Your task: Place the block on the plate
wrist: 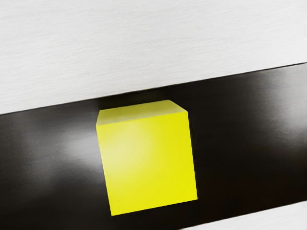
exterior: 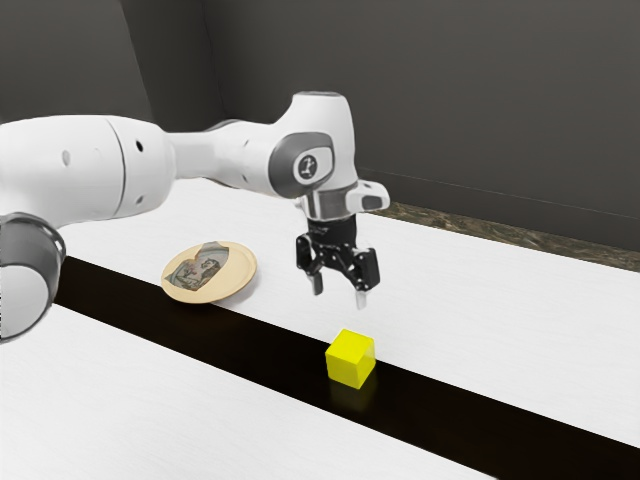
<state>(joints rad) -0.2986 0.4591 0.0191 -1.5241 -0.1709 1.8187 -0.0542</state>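
And there it was, my gripper up in the air over the white table, pointing down, with its jaws standing apart and a clear gap between the tips! Right below waited the yellow block, sitting on the glossy black strip that ran across the tabletop, from far on the exterior view's left to near on its right. I had daylight between the fingertips and the block's upper face, so the two were apart. Over to the exterior view's left, and a little farther off, lay the plate, round and tan, with a grey-and-brown picture on it, right by the strip's far edge. The block was well clear of it, out on the bare strip. My arm stretched in from the exterior view's left, white with grey joints, and behind it all rose a dark grey wall. Down the wrist view I had the block big and bright, one broad face and a paler, narrow one showing, with soft shine on the black around it.
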